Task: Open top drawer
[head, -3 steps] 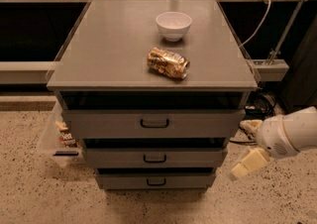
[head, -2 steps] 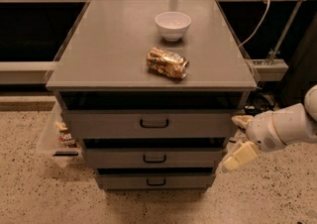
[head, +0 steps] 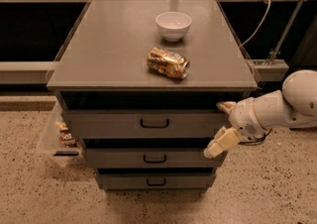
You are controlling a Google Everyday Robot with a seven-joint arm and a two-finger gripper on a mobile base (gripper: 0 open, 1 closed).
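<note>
The top drawer (head: 114, 124) is the widest grey drawer of three, just under the cabinet top, with a small black bar handle (head: 154, 124) at its middle. Its front sits a little proud of the cabinet, with a dark gap above it. My gripper (head: 222, 126) is in front of the drawer's right end, to the right of the handle. It is open: one cream finger (head: 226, 105) is at the drawer's top edge and the other finger (head: 221, 143) at its bottom edge. It holds nothing.
A white bowl (head: 173, 25) and a crushed can (head: 168, 63) lie on the cabinet top (head: 99, 44). Two narrower drawers (head: 154, 158) sit below. A clear bin with snacks (head: 62, 136) stands at the cabinet's left. Cables and a rail run at the right.
My gripper and arm have moved left, from beside the cabinet's right side to in front of the right end of the top drawer. The drawers have not moved.
</note>
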